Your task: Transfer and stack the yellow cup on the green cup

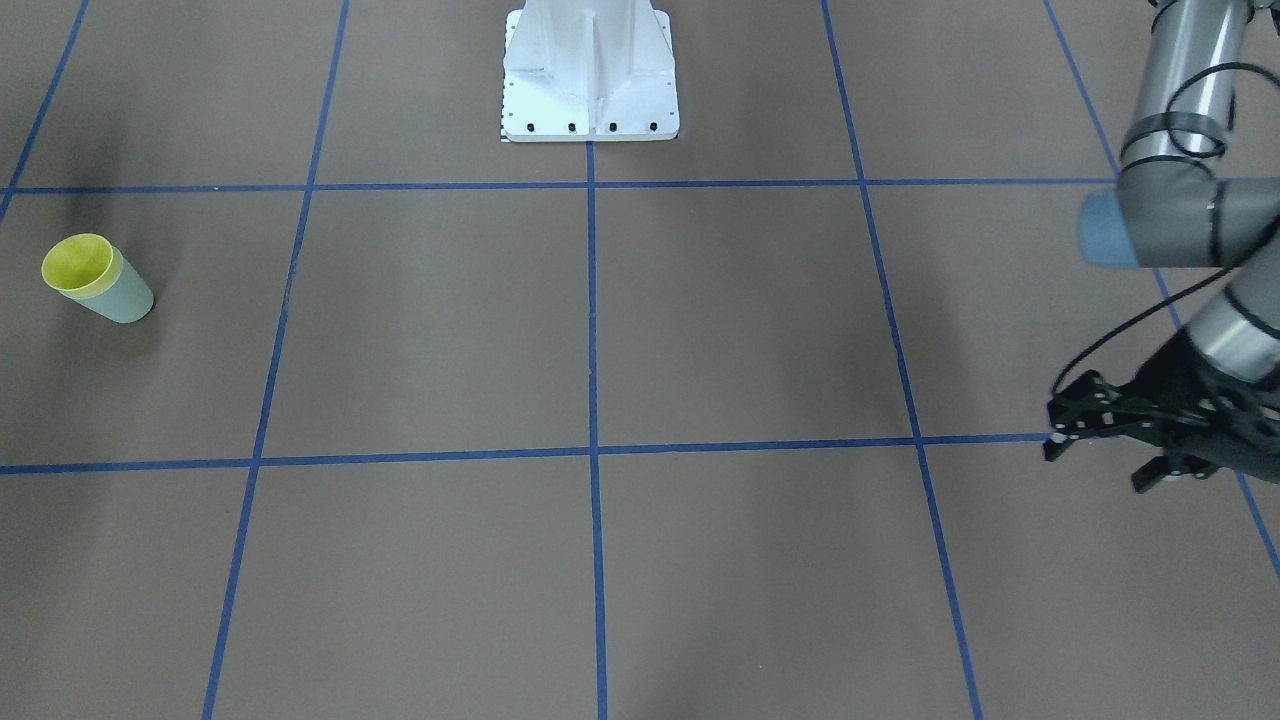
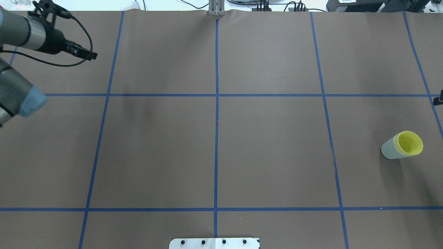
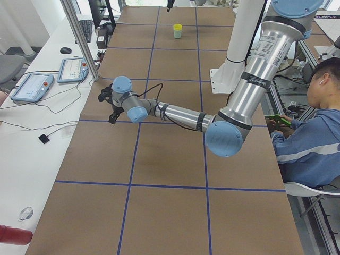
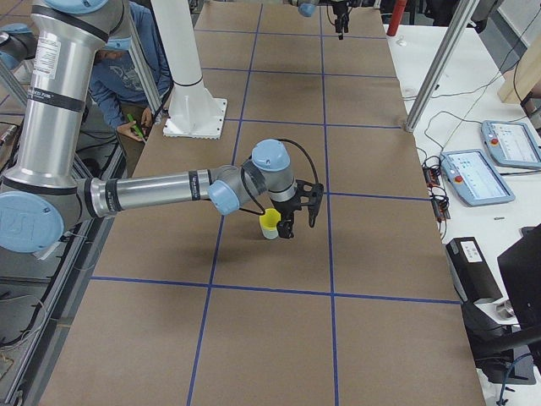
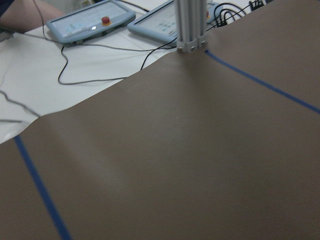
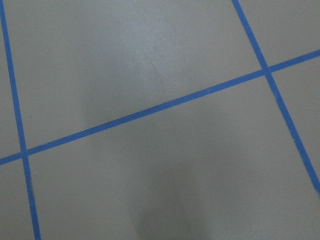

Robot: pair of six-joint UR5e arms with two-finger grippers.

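Note:
The yellow cup (image 1: 78,264) sits nested inside the green cup (image 1: 124,298), and only its rim and inside show. The pair stands on the table at my right side, and it also shows in the overhead view (image 2: 410,143) and the exterior right view (image 4: 269,220). My right gripper (image 4: 297,218) hangs close beside the stacked cups, apart from them. Only a black sliver of it (image 2: 440,98) shows at the overhead view's right edge, but it is open. My left gripper (image 1: 1100,462) is open and empty, far off at the table's left end.
The white robot base (image 1: 590,80) stands at the table's middle edge. Blue tape lines (image 2: 216,138) grid the brown table. A metal post (image 5: 190,25) and teach pendants (image 5: 90,22) are past the table's far edge. An operator (image 3: 313,127) sits behind the robot.

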